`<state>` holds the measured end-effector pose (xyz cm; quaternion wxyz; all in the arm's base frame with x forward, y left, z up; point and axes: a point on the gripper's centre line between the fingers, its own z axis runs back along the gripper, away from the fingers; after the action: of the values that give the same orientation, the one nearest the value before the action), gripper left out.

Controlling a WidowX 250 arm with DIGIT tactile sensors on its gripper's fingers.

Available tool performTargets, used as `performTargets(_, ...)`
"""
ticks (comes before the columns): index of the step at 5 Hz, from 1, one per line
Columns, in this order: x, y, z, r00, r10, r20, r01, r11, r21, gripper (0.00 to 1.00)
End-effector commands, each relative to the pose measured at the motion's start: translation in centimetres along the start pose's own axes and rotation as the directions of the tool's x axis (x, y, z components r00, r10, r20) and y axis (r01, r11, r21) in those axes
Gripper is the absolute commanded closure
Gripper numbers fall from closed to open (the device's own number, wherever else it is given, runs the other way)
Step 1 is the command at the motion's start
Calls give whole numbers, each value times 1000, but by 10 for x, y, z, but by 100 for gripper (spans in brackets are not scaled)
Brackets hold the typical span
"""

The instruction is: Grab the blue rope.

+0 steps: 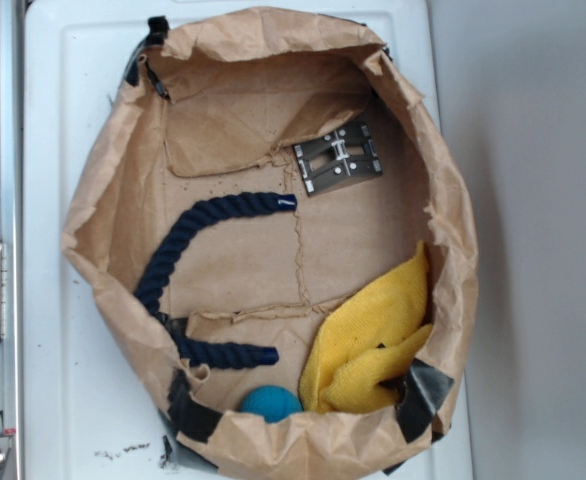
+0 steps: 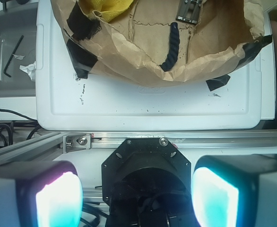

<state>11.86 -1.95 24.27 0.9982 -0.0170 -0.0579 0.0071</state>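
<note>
The blue rope (image 1: 178,252) is a thick navy twisted rope lying curved like a C on the floor of a brown paper bag (image 1: 113,190), with one bright blue capped end near the bag's middle and the other near its front rim. In the wrist view a short stretch of the rope (image 2: 170,51) shows over the bag's rim. My gripper (image 2: 137,198) is open with nothing between its glowing pads (image 2: 58,201). It hangs over the robot's black base, well outside the bag. The gripper does not appear in the exterior view.
Inside the bag lie a yellow cloth (image 1: 373,340), a teal ball (image 1: 270,402) and a small metal plate (image 1: 338,158). The bag rests on a white board (image 2: 148,101). An aluminium rail (image 2: 176,140) and black base mount (image 2: 147,161) sit below. An Allen key (image 2: 13,56) lies left.
</note>
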Motion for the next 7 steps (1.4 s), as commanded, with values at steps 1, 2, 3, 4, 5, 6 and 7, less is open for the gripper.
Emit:
performTargets(1,0,0,0,1000,0,0,0,1000,0,0)
performTargets(2,18,-18,-3,999,42,5,-42,999,9,0)
performTargets(3,1,-28,5,995,98,26,-98,995,10,0)
performTargets(4,6,-27,0,999,49,17,-49,999,-3,0)
performTargets(5,22,-14,-10,999,32,-9,-32,999,24,0)
performTargets(6,28,-5,-15,998,64,-24,-63,998,24,0)
performTargets(7,45,4,-20,997,70,-24,-69,997,19,0)
